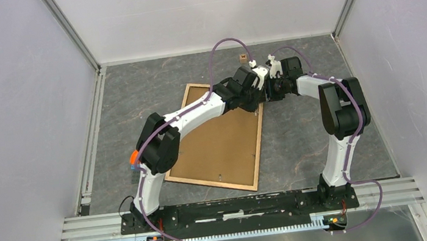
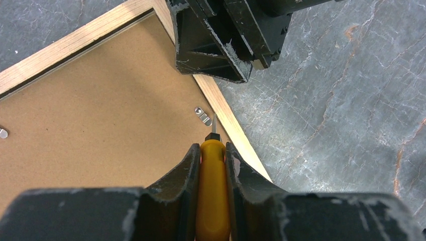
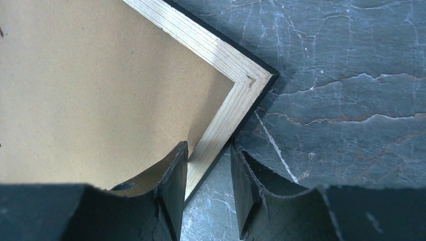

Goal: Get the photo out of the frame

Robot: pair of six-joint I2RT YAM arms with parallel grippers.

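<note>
The frame (image 1: 221,150) lies face down on the grey table, brown fibreboard back up, edged in light wood. The photo is hidden under the backing. My left gripper (image 1: 254,104) is over the frame's far right edge, shut on a yellow-handled screwdriver (image 2: 213,191). The screwdriver's tip points at a small metal tab (image 2: 203,116) beside the wooden edge (image 2: 236,130). My right gripper (image 1: 270,89) is at the frame's far right corner (image 3: 251,80). It is open, and its jaws straddle the wooden edge (image 3: 208,148). It also shows in the left wrist view (image 2: 221,45).
A second metal tab (image 2: 2,133) sits at the left of the backing. A small brown block (image 1: 243,58) lies near the back wall. White walls and aluminium rails (image 1: 89,154) enclose the table. The two wrists are close together.
</note>
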